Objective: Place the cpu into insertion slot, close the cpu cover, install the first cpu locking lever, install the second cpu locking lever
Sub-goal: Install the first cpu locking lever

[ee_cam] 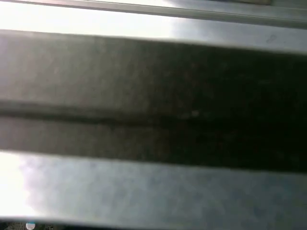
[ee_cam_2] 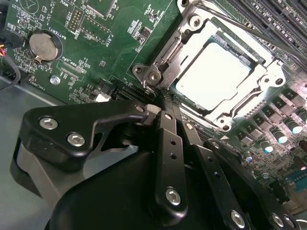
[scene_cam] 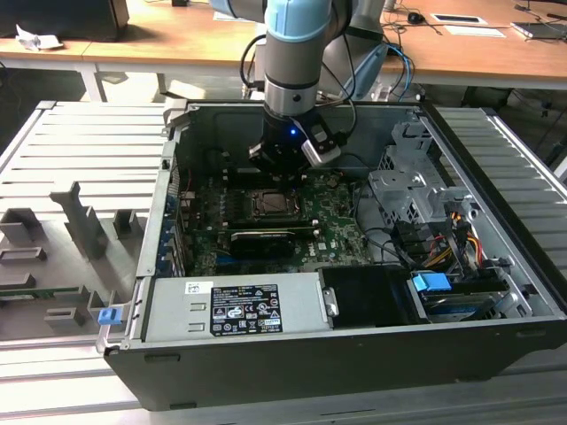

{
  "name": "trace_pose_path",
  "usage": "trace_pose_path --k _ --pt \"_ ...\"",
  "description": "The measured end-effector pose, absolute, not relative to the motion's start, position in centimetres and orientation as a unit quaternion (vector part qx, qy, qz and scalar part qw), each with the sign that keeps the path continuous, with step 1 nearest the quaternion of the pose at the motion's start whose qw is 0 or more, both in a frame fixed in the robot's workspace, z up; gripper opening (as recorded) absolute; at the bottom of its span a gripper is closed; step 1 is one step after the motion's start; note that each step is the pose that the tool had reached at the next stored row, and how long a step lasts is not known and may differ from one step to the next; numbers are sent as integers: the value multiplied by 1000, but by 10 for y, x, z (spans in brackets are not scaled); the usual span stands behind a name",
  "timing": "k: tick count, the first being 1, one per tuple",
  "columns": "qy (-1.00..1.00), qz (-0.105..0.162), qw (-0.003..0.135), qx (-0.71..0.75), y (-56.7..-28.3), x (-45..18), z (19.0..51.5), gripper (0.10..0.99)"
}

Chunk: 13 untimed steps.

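Note:
The cpu (ee_cam_2: 213, 76) lies flat in the insertion slot (scene_cam: 270, 205), its pale metal top showing through the window of the cpu cover (ee_cam_2: 268, 79). The cover rests down on the socket. A thin metal lever rod (ee_cam_2: 259, 31) crosses at an angle along the socket's far side, beside the memory slots. My gripper (ee_cam_2: 158, 103) is shut with nothing in it, its tips close to the socket's corner hinge (ee_cam_2: 153, 76). In the exterior view the gripper (scene_cam: 282, 158) hangs inside the open computer case, just behind the socket.
A long black card (scene_cam: 261, 239) lies in front of the socket. The power supply (scene_cam: 235, 305) fills the case's front, with a drive cage (scene_cam: 416, 190) and cables (scene_cam: 443, 248) at the exterior view's right. A coin battery (ee_cam_2: 42, 45) sits on the board. Case walls surround the arm.

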State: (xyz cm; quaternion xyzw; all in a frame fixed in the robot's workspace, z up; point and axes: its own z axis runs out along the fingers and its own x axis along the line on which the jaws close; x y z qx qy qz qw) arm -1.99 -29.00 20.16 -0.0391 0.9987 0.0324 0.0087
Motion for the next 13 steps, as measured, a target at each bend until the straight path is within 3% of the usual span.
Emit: trace_pose_path --k 8,13 --pt "998 42 9 -39 -290 -20 201 106" --pt "998 40 9 -39 -292 -20 217 106"
